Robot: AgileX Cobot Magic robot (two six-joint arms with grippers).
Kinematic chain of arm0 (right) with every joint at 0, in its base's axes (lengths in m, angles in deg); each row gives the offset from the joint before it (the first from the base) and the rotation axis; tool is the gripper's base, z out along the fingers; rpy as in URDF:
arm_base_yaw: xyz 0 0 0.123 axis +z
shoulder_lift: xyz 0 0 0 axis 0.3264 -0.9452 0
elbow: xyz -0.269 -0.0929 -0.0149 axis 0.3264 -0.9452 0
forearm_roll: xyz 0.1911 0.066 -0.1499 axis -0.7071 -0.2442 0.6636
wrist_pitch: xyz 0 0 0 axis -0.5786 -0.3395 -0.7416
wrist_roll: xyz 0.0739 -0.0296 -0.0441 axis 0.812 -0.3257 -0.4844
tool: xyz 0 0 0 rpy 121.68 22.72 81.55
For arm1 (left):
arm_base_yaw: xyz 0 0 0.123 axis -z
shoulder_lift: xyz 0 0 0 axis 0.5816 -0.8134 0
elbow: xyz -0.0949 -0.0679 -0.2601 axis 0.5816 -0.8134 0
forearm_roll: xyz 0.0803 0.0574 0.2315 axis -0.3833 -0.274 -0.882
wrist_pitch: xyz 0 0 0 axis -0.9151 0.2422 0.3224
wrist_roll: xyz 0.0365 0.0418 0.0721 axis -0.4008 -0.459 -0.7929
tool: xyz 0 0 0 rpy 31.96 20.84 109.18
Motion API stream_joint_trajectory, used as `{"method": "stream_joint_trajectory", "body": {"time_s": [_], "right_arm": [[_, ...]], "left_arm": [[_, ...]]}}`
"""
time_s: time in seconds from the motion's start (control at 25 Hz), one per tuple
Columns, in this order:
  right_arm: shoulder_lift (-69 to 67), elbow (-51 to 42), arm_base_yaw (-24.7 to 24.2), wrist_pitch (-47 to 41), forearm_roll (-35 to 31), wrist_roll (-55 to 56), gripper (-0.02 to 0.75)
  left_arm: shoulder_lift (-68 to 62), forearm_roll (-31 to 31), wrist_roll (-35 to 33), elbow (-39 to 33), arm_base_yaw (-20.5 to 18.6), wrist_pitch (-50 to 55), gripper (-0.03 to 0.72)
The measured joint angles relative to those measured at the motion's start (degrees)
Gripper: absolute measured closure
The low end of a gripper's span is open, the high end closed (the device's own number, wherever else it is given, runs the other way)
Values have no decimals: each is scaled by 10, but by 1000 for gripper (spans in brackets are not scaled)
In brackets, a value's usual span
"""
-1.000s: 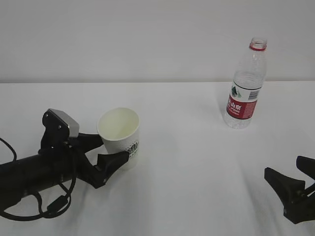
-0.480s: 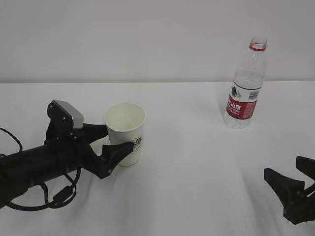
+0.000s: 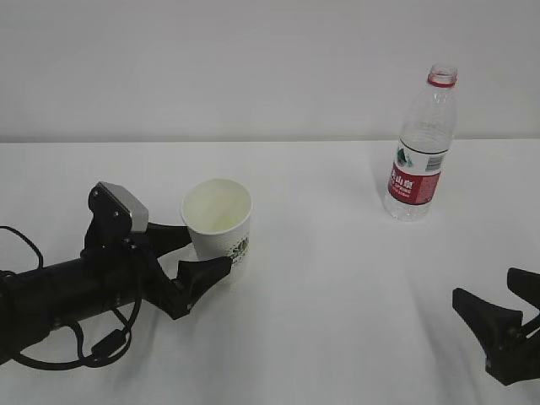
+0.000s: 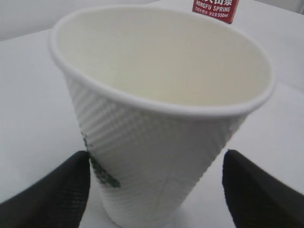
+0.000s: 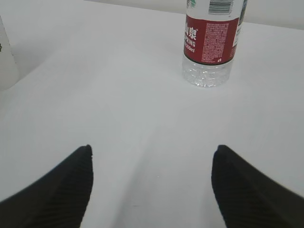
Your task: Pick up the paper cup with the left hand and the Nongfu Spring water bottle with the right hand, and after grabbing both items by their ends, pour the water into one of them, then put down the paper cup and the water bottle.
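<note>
Cup grasp step: left hand (image 3: 196,254) jaws apart, straddling paper cup (image 3: 218,226) base, need closing. Right hand (image 3: 506,325) spread, Nongfu Spring water bottle (image 3: 420,145) well ahead.

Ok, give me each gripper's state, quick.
Left hand: open, jaws either side of the paper cup, not gripping it.
Right hand: open, holding nothing, short of the Nongfu Spring water bottle.

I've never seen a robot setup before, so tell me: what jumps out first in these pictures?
Probably the white paper cup at left on the white table: it stands upright between the open black fingers of the left end effector. Next, the uncapped Nongfu Spring water bottle with its red label stands upright, far right. The right end effector sits open at the lower right, well short of it.
</note>
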Motion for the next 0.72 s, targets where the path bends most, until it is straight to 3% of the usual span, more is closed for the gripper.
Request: {"method": "stream_joint_trajectory", "body": {"time_s": [0.72], "right_arm": [[0, 0, 0, 0, 0, 0, 150]], "left_arm": [[0, -1, 0, 28, 10, 6, 59]]}}
